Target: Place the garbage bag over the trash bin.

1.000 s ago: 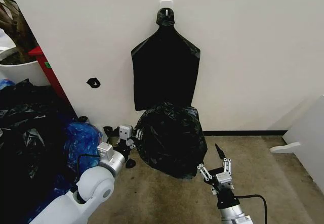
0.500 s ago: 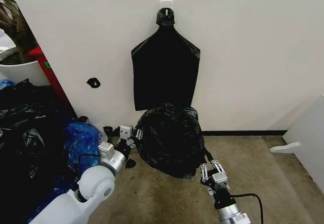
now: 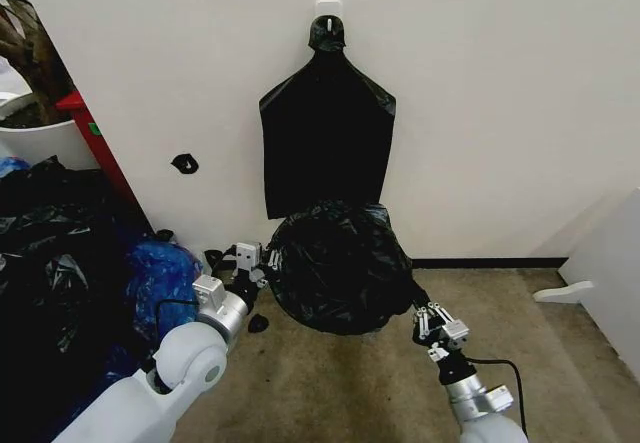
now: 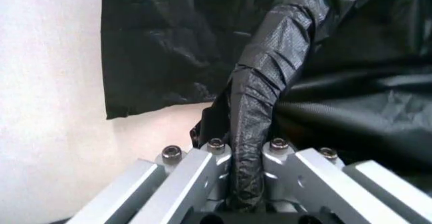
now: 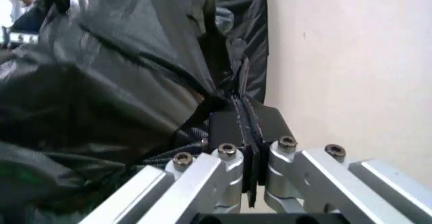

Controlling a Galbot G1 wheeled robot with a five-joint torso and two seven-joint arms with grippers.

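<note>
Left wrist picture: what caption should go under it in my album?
The left gripper pinches a twisted fold of the crinkly black garbage bag near a white wall.

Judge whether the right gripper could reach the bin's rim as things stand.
Probably not directly: the right gripper is shut on the bag, which wraps the bin, so no bare rim shows. The left gripper pinches the bag's other side.
</note>
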